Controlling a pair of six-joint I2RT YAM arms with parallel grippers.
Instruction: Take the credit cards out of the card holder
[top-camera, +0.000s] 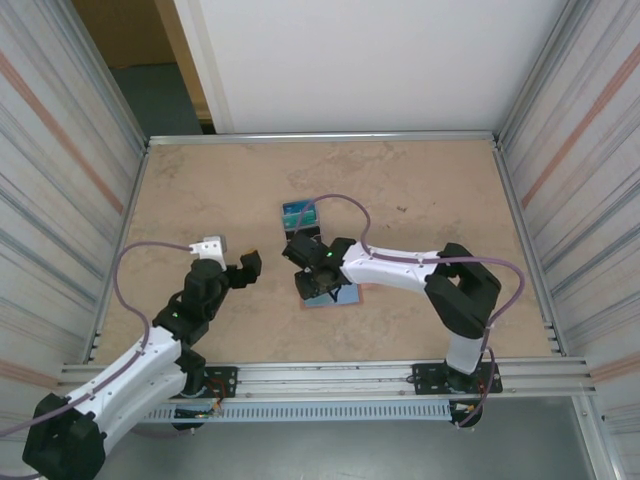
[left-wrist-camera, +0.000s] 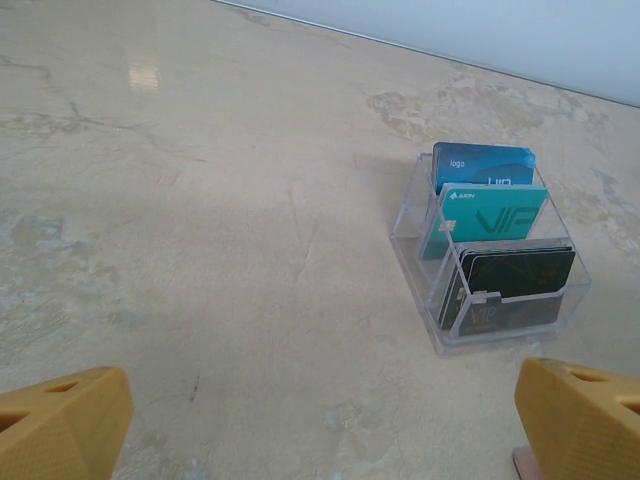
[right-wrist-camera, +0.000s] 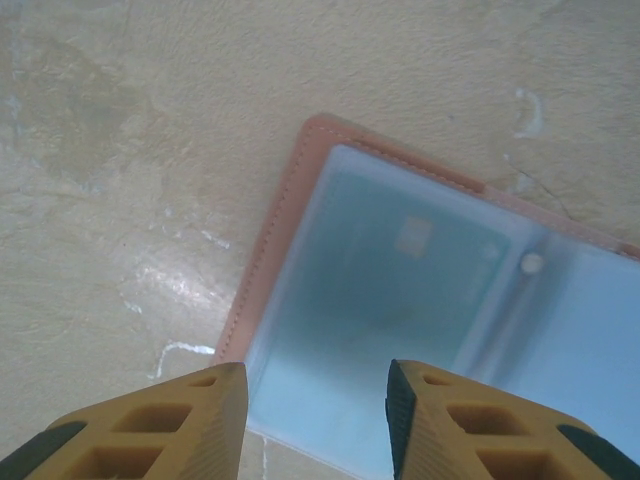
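The card holder (top-camera: 340, 296), a salmon-pink wallet, lies open and flat on the table near the middle. In the right wrist view its pink stitched rim (right-wrist-camera: 270, 250) frames a blue-grey inside, and a teal credit card (right-wrist-camera: 400, 270) shows dimly through the translucent pocket. My right gripper (right-wrist-camera: 315, 385) hangs just over the wallet's near left corner. Its jaws stand partly apart, with nothing visibly between them. My left gripper (left-wrist-camera: 320, 425) is wide open over bare table, left of the wallet (top-camera: 245, 268).
A clear plastic stand (left-wrist-camera: 500, 330) holds blue, teal and dark cards upright; in the top view this stand (top-camera: 299, 213) sits just behind the wallet. Metal rails edge the table (top-camera: 200, 200), and striped walls close both sides.
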